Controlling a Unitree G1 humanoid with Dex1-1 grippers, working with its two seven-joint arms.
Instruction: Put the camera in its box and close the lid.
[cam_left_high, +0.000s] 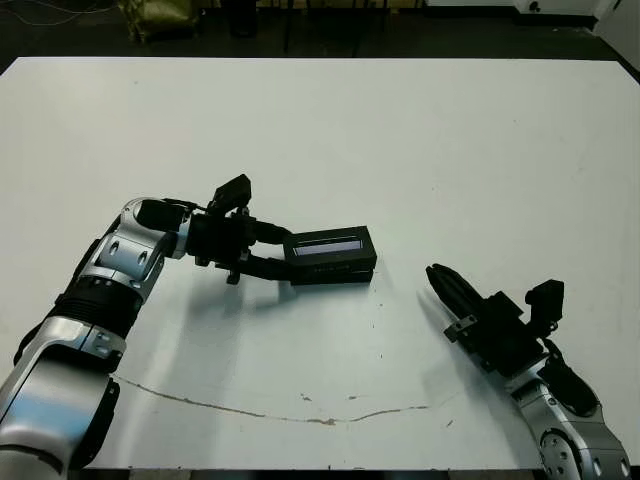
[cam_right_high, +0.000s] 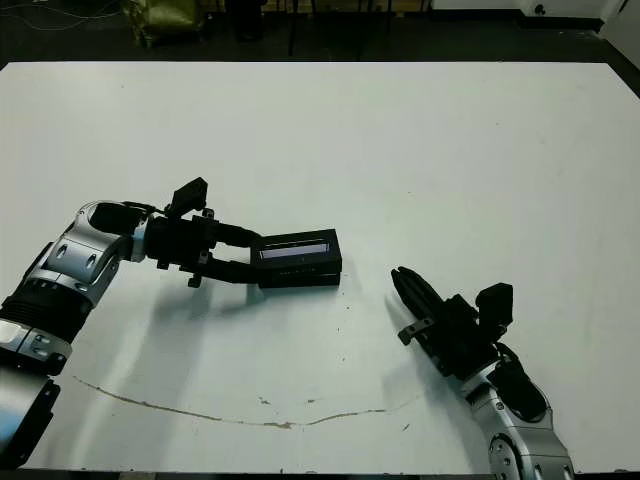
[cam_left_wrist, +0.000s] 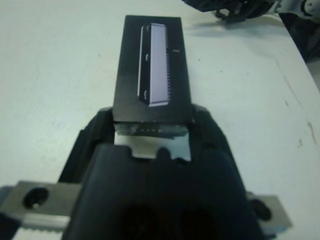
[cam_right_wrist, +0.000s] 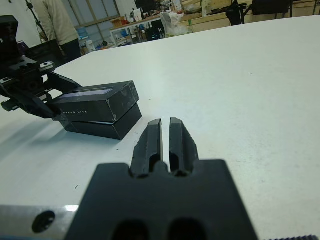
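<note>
Holding the lid by its near end, the left gripper pinches it over the box, which sits at the middle of the white table. The lid looks slightly skewed and not fully seated. Releasing it now may leave it crooked, or a push may slide the box. The camera is not visible, probably inside. The right gripper rests nearby with fingers pressed together, empty.

One lid, one box, two grippers, one white table.
</note>
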